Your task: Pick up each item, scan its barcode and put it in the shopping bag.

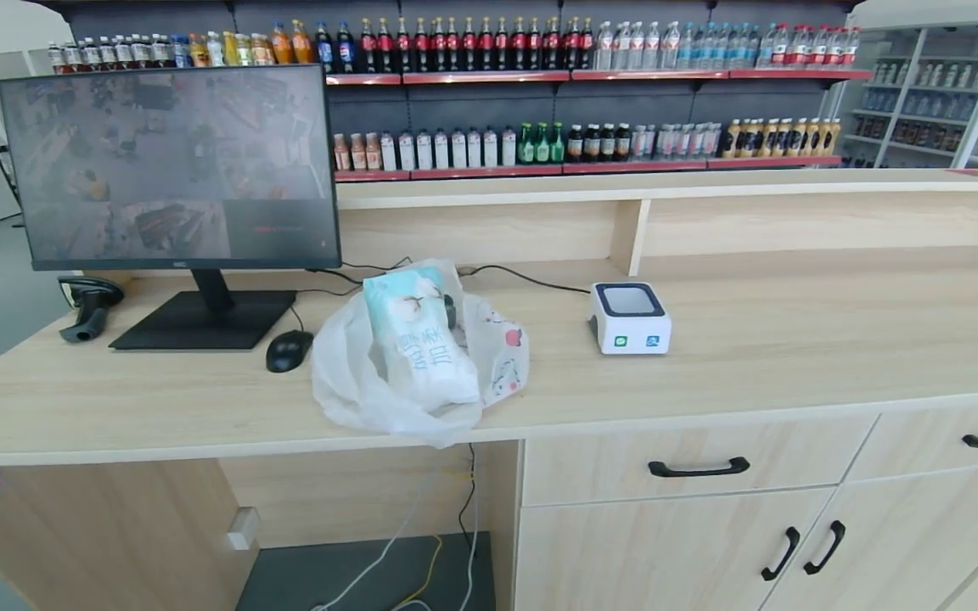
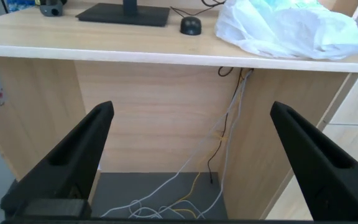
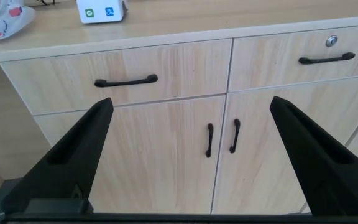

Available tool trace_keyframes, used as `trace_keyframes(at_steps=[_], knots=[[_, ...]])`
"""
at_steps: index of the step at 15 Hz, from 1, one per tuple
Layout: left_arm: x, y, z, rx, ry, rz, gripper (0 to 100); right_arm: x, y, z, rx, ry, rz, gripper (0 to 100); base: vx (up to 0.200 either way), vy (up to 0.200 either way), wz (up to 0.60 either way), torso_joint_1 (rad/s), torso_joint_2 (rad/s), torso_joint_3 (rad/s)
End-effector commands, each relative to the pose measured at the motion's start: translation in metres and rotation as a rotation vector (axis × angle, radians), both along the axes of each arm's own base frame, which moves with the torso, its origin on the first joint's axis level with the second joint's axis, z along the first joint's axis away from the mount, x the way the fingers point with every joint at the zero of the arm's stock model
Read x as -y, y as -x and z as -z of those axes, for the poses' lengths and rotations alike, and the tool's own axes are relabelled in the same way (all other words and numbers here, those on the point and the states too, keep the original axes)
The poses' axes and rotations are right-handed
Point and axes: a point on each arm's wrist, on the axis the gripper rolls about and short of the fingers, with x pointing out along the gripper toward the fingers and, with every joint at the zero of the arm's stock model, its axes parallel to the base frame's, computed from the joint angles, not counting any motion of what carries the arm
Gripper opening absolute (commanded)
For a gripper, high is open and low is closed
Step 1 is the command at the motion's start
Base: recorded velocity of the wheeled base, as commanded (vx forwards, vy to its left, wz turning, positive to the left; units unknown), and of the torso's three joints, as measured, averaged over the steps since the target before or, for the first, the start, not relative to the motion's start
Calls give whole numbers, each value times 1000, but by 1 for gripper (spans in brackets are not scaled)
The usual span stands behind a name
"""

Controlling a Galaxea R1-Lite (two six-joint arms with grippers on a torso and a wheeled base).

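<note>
Both end effectors hang with jaws apart below the checkout surface; the soft pack lies in the shopping bag.

The left end effector (image 2: 191, 109) faces the open bay with loose cables (image 2: 222, 149), and the right end effector (image 3: 191, 106) faces the drawer (image 3: 126, 81) and cupboard doors. On the surface (image 1: 795, 339) the white shopping bag (image 1: 345, 373) holds the pale blue-and-white pack (image 1: 421, 339), well apart from the desktop barcode scanner (image 1: 629, 318). The bag's lower fold droops over the front edge, so an arm rising close to it could probably snag the plastic and drag bag and pack off. The left arm could also catch the cables. The pack carries large printed characters. The scanner's front shows one green and one blue square icon.
</note>
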Motion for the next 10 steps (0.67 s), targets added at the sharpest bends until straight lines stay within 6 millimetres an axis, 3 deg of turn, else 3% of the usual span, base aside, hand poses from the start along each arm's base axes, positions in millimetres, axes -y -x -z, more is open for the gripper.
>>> trace_keyframes(at_steps=[1, 9, 10], knots=[[0, 0, 0, 1, 2, 0, 100, 0, 0, 0, -1, 8, 0, 100, 0, -200, 0, 7, 2, -2], [0, 0, 0, 1, 2, -1, 100, 0, 0, 0, -3, 26, -8, 100, 0, -200, 0, 1, 2, 2], [0, 0, 0, 1, -6, 2, 100, 0, 0, 0, -3, 26, -8, 100, 0, 0, 0, 0, 0, 0]])
